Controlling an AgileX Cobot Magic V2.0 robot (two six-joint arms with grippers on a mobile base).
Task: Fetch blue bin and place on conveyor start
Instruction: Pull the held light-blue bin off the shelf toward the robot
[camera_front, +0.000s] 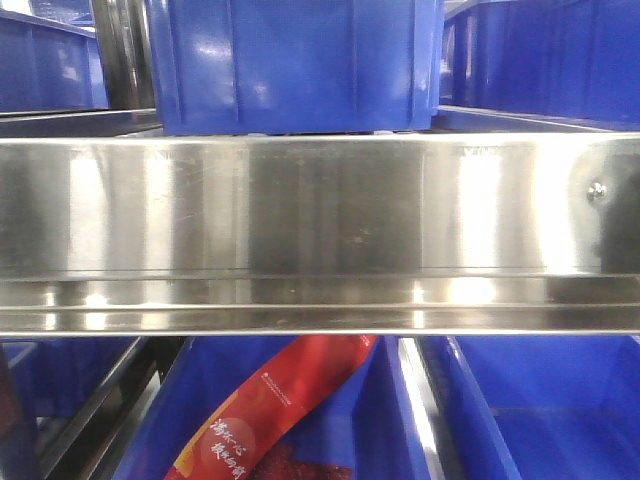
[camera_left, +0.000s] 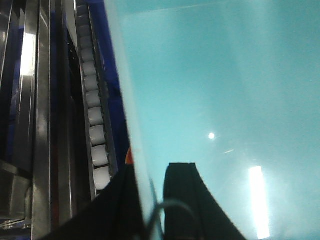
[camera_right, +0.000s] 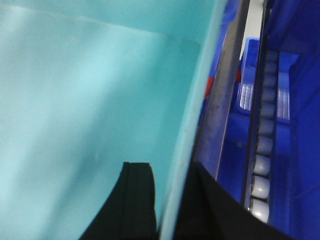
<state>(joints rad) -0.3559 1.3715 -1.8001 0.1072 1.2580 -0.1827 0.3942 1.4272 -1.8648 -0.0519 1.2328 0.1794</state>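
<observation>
The blue bin is light turquoise and fills most of the left wrist view. It also fills the left part of the right wrist view, blue bin. My left gripper is shut on its left wall, one black finger inside and one outside the rim. My right gripper is shut on the opposite wall in the same way. The front view does not show the bin or either gripper. The conveyor start is out of view.
A shiny steel shelf rail spans the front view. Dark blue ribbed bins stand above and below it, one holding a red packet. White roller tracks run close beside the held bin on both sides.
</observation>
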